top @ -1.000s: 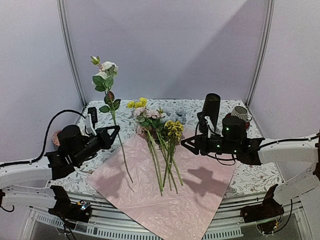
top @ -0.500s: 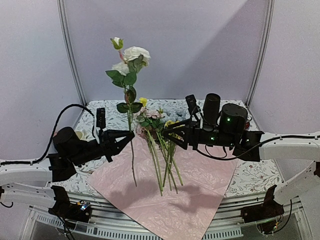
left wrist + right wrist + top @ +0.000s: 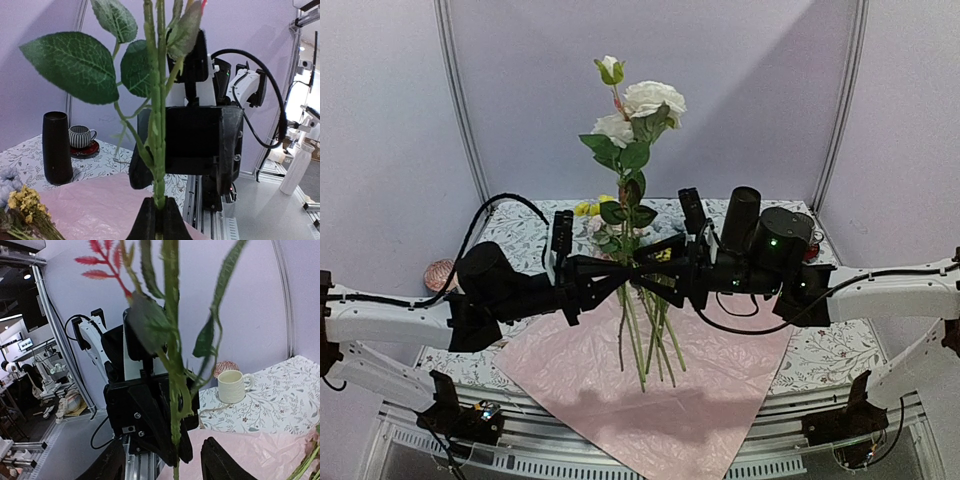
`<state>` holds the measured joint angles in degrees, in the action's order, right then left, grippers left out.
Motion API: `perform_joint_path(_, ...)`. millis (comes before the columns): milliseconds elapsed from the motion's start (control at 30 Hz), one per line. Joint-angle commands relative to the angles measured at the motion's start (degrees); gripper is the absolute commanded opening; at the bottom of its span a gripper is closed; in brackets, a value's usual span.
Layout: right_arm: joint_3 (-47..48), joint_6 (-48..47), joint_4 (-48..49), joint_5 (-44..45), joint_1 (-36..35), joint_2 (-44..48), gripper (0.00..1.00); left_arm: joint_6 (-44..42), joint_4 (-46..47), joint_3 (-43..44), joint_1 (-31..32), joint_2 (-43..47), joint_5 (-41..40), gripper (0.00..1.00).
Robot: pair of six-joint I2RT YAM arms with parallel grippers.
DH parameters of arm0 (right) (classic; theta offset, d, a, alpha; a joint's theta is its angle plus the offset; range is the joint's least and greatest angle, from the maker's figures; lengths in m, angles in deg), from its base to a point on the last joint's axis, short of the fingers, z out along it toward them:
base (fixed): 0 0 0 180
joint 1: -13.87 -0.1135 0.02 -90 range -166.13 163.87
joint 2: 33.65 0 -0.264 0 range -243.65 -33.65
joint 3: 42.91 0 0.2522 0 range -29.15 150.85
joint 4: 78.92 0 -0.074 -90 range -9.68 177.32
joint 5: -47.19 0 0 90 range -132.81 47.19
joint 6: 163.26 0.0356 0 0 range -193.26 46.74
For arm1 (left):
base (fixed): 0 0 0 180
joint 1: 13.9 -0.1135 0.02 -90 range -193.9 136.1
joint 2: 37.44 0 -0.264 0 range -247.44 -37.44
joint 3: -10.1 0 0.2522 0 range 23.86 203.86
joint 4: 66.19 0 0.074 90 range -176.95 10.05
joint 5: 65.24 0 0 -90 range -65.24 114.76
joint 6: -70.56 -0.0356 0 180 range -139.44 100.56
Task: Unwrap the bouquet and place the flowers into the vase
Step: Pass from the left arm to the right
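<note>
- Top external: your L gripper (image 3: pixel 623 283) is clamped on the white rose (image 3: pixel 628 160). It holds the rose upright over the table's middle, blooms on top, leaves lower down.
- Left wrist cam: both pads (image 3: pixel 144 222) pinch the green stem at the bottom of the view, no gap showing.
- R gripper (image 3: pixel 645 272) faces the L one from the opp. side, tips close together. Its jaws stand apart, one finger each side of that same stem.
- Right wrist cam: stem runs btwn the fingers (image 3: pixel 225 460), touching neither.
- Rest of the flowers (image 3: pixel 655 305) lie on the pink wrapping paper (image 3: pixel 665 410). The paper is spread flat on the table, heads toward the back, stems toward you.
- Vase (image 3: pixel 741 215) stands upright at back right, just behind the R arm, apart from the flowers.
- Striped cup (image 3: pixel 80 136) sits on a red saucer (image 3: pixel 86 150) just beside the vase.
- Cream mug (image 3: pixel 231 386) is on the tablecloth, back left.
</note>
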<state>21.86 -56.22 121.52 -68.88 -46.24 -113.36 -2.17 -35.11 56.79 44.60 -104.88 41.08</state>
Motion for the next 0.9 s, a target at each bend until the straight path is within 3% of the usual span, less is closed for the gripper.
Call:
perform_joint_path(0,0.5,-3.2,3.64,-0.41,-1.12,-0.37,0.49,-1.1,3.19,2.26,1.14,-1.38,1.67,0.0)
perform_joint_path(567,2.54,-3.84,4.86,1.1,-1.22,-1.67,0.27,-2.06,6.49,1.87,2.06,-3.29,3.93,0.0)
perform_joint_path(733,2.25,-3.72,5.7,1.41,-1.23,-0.97,0.25,-2.25,6.66,1.55,2.15,-3.18,3.91,0.0)
perform_joint_path(867,2.26,-3.6,5.88,1.37,-1.18,-0.83,0.09,-2.27,6.71,1.36,2.21,-2.9,3.81,0.01)
